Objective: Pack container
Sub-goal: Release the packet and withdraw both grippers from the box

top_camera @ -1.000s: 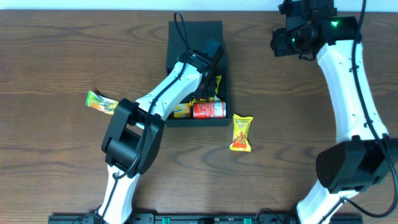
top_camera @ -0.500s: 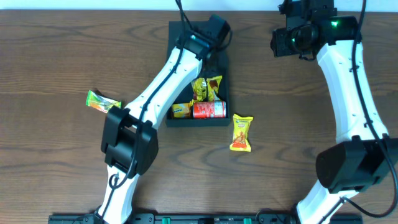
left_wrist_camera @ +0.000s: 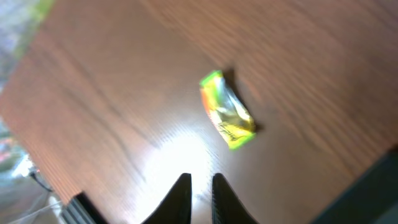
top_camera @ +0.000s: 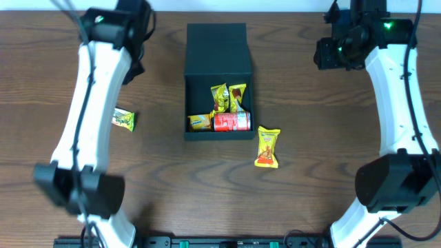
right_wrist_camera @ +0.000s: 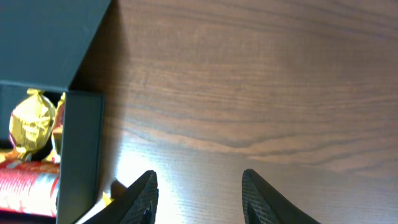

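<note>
The container [top_camera: 217, 48] sits on the table [top_camera: 324, 179] toward the far edge, about midway between the two arms. Its flap lid is folded back beyond the far side and the whole box is open. In it lie two yellow packets [top_camera: 227, 96] side by side. Nearer the front wall are a red can [top_camera: 231, 122] on its side and a small yellow packet [top_camera: 200, 122] touching the can's left end.

An orange and yellow packet [top_camera: 267, 147] lies on the table just beside the container's near right corner. A green packet [top_camera: 125, 119] lies well to the left of the container, partly hidden in the overhead view by the left arm [top_camera: 89, 103].

The left gripper [left_wrist_camera: 200, 194] hangs above the bare table with its fingers [left_wrist_camera: 181, 196] drawn close together. Only a narrow slit shows between them, and they hold nothing. The green packet is in front of it and apart from it.

The right gripper [right_wrist_camera: 199, 190] is near the far right of the table, off to the right of the container. Its fingers [right_wrist_camera: 144, 198] are partly open with nothing between them. Its camera shows the container's right wall and a gold packet inside.
</note>
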